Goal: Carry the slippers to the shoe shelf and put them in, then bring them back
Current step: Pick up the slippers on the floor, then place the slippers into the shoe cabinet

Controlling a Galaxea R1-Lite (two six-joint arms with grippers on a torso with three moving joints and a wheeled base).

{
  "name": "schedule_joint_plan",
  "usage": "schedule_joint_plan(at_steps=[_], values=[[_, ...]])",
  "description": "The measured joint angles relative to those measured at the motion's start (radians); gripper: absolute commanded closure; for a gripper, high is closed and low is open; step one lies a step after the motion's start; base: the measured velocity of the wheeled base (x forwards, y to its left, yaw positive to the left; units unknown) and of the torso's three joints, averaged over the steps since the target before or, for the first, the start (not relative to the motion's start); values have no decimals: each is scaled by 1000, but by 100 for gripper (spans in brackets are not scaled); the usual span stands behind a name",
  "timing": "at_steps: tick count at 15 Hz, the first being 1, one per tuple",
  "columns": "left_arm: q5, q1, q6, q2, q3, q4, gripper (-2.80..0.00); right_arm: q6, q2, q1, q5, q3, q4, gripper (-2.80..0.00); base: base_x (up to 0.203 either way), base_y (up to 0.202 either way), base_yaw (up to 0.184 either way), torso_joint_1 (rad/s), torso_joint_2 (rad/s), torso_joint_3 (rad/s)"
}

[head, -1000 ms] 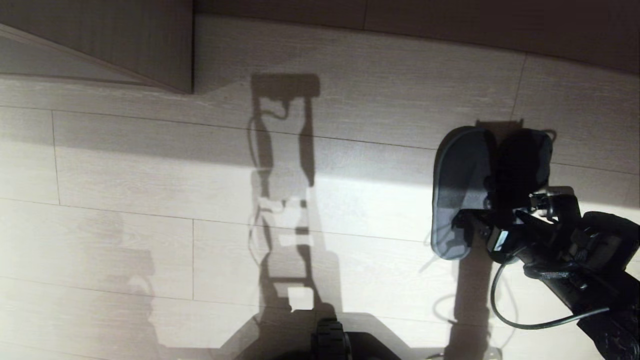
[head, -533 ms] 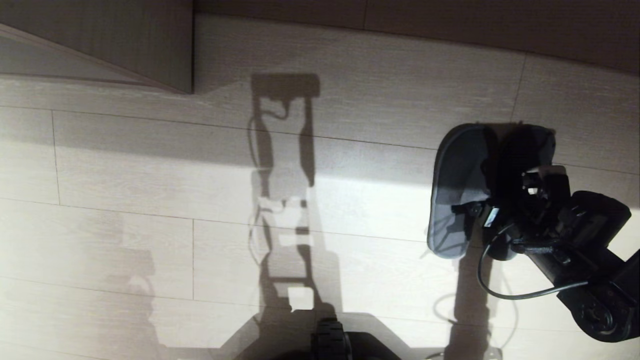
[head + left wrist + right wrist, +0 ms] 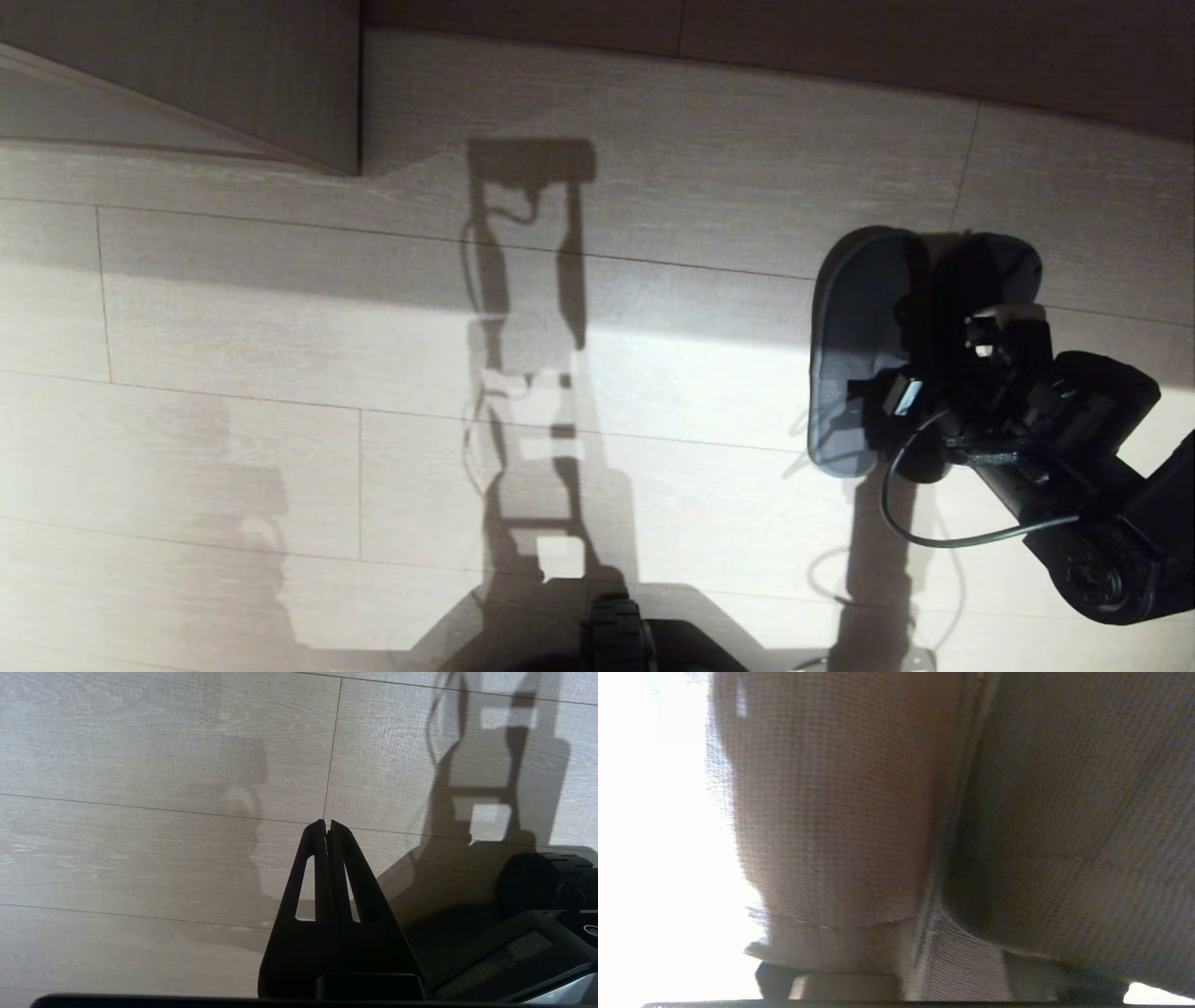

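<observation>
The slippers lie side by side on the floor at the right, one grey-blue [image 3: 854,345], the other mostly in shadow [image 3: 1013,261]. My right gripper [image 3: 934,350] points down into the pair where their inner edges meet, shut on the slippers. In the right wrist view, woven fabric of both slippers [image 3: 831,812] fills the picture, pressed together along a seam [image 3: 938,868]. My left gripper [image 3: 327,823] hangs shut and empty over bare floor, outside the head view. Whether the shoe shelf shows here I cannot tell.
A pale wood-grain furniture corner [image 3: 280,93] juts out at the far left, with a dark baseboard [image 3: 840,37] along the far wall. My base's wheel [image 3: 616,635] sits at the near edge. A loose black cable [image 3: 934,539] loops under the right arm.
My right arm has pushed forward and down onto the slippers. Its jaws have come in from wide open. The grey-blue slipper has shifted slightly. The left arm is still.
</observation>
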Motion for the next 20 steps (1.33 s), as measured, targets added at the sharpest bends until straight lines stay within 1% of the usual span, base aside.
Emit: schedule_joint_plan(at_steps=[2, 7, 9, 12, 15, 18, 20], values=[[0, 0, 0, 0, 0, 0, 0, 6, 2, -6, 42, 1, 2, 0, 0, 0, 0, 0, 0, 0], [0, 0, 0, 0, 0, 0, 0, 7, -4, -16, 50, 10, 2, 0, 0, 0, 0, 0, 0, 0], [0, 0, 0, 0, 0, 0, 0, 7, -47, -19, 65, 39, 14, 0, 0, 0, 0, 0, 0, 0], [0, 0, 0, 0, 0, 0, 0, 1, -168, -21, 108, 99, 29, 0, 0, 0, 0, 0, 0, 0], [0, 0, 0, 0, 0, 0, 0, -5, -308, -21, 165, 220, 37, 0, 0, 0, 0, 0, 0, 0], [0, 0, 0, 0, 0, 0, 0, -10, -454, -21, 194, 301, 60, 0, 0, 0, 0, 0, 0, 0], [0, 0, 0, 0, 0, 0, 0, -13, -516, -21, 201, 330, 90, 0, 0, 0, 0, 0, 0, 0]])
